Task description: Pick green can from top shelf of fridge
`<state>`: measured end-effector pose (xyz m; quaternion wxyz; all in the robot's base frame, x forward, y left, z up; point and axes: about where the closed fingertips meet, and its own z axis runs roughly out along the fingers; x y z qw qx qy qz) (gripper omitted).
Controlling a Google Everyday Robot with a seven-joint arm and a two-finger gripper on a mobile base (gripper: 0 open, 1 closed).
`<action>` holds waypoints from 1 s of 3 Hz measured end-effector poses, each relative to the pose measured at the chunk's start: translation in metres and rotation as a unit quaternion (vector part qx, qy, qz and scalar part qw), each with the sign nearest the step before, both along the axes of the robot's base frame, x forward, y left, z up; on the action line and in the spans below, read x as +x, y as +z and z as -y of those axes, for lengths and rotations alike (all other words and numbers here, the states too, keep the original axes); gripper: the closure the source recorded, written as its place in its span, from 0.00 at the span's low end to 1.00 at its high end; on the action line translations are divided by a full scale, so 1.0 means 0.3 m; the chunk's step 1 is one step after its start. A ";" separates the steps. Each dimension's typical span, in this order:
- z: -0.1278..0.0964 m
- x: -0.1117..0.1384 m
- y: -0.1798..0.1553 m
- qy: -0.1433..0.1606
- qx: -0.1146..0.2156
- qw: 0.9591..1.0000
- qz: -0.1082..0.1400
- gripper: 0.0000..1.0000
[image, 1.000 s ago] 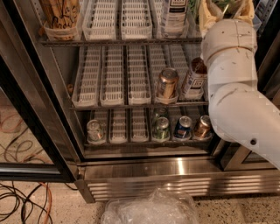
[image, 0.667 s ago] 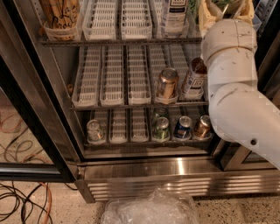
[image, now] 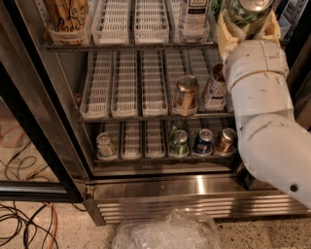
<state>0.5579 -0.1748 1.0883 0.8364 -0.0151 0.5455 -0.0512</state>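
Observation:
The green can (image: 241,13), pale green with a silver lid, is held in my gripper in front of the right end of the top shelf (image: 131,44) of the fridge (image: 194,187). My gripper (image: 248,22) is at the top right, with its yellowish fingers (image: 226,32) pressed on both sides of the can. My white arm (image: 262,112) rises in front of the right part of the fridge and hides the lower part of the can.
The top shelf also holds a brown printed cup (image: 65,17) and a white bottle (image: 193,14). A gold can (image: 184,92) and a white can (image: 214,90) with dark print stand on the middle rack. Several cans stand on the bottom rack, among them a dark green can (image: 179,143). A clear plastic bag (image: 165,231) and cables (image: 19,228) lie on the floor.

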 end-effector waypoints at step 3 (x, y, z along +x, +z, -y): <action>-0.073 -0.085 -0.081 0.055 -0.011 0.997 -0.045 1.00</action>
